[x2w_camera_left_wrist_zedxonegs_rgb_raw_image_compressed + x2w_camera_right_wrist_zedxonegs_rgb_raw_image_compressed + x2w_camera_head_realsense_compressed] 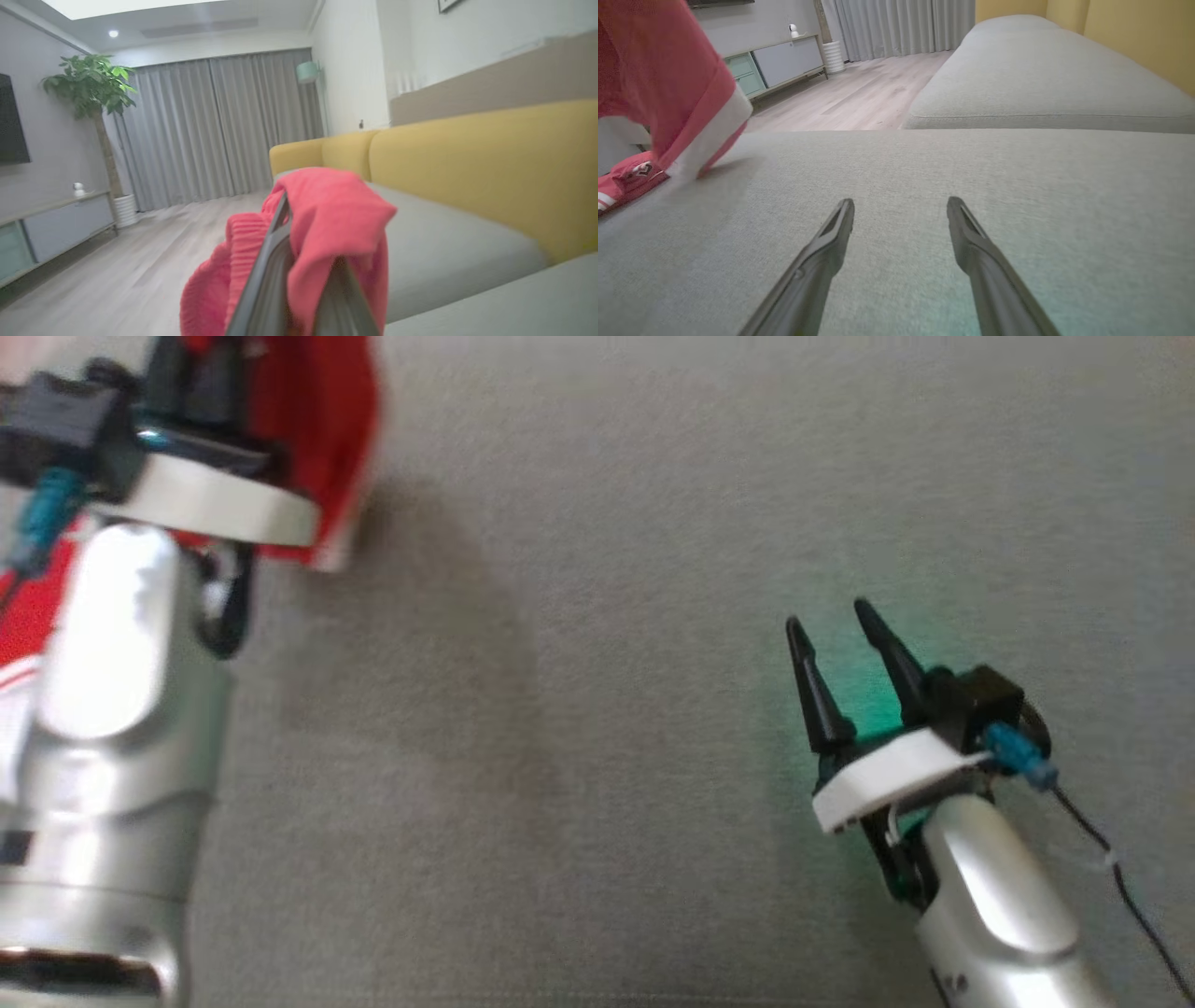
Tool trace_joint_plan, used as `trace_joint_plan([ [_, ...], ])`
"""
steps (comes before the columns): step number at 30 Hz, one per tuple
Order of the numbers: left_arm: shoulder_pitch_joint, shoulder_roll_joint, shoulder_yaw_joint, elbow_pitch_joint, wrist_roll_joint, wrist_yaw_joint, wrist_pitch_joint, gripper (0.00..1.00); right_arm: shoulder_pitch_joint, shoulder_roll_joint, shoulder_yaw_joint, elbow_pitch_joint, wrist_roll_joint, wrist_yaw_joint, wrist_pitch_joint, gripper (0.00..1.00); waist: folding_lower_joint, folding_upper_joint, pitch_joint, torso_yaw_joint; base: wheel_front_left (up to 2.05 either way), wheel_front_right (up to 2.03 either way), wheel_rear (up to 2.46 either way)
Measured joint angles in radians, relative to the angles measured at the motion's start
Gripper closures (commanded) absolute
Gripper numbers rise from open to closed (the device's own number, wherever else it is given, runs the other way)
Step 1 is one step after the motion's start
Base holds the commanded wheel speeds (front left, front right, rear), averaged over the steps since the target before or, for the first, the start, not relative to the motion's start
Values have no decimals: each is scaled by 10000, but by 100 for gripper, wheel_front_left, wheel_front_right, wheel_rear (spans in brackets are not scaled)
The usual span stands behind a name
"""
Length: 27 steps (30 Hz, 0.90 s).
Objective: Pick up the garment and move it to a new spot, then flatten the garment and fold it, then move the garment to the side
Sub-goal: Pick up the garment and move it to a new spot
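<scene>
The garment (322,439) is red with white trim. It hangs lifted at the top left of the head view, its lower part trailing onto the grey cushion. My left gripper (207,369) is shut on the garment. In the left wrist view the red fabric (336,210) bunches over the two closed fingers (275,261). My right gripper (826,621) hovers open over bare cushion at the lower right, well apart from the garment. The right wrist view has its fingers (831,242) spread wide, with the hanging garment (668,84) at the far left.
I am over a grey sofa seat cushion (607,616) with a yellow backrest (467,163). Another cushion (1041,79) lies beyond a seam. Past the sofa edge are wood floor (117,270), a low cabinet (56,224) and a potted plant (93,88).
</scene>
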Motion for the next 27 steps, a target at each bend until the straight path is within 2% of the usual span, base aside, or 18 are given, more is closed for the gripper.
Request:
trace_joint_plan([
  [10,588,-1837,-604,-537,-888,0,-4,100,879,48,61,117,441,0,0,0,-1,0,-1283,-1370,0,0,0],
  [14,1174,-2186,-608,-337,-1168,107,-4,100,1023,50,8,86,441,0,0,0,0,0,-1494,-1806,0,0,0],
  [15,1426,-2205,-619,-180,-1177,203,-6,96,1039,50,-21,86,441,0,0,0,-1,0,-1514,-1877,0,0,0],
  [16,1714,-2219,-621,-15,-1177,286,-6,65,1051,50,-36,84,454,0,0,0,0,0,-1520,-1923,0,0,0],
  [17,2047,-2232,-602,163,-1177,410,-6,6,1064,50,-42,84,495,0,0,0,0,0,-1515,-1950,0,0,0],
  [18,2426,-2238,-600,385,-1129,564,-4,0,1084,50,-44,84,533,0,0,0,1,0,-1504,-1960,0,0,0],
  [23,4344,-2171,-224,1306,-558,1160,2,0,1209,75,-119,84,531,0,0,0,1,0,-1558,-1876,0,0,0],
  [27,5309,-2042,449,1260,-420,1262,2,0,1219,88,-339,92,531,0,0,0,1,0,-1721,-1693,0,0,0],
])
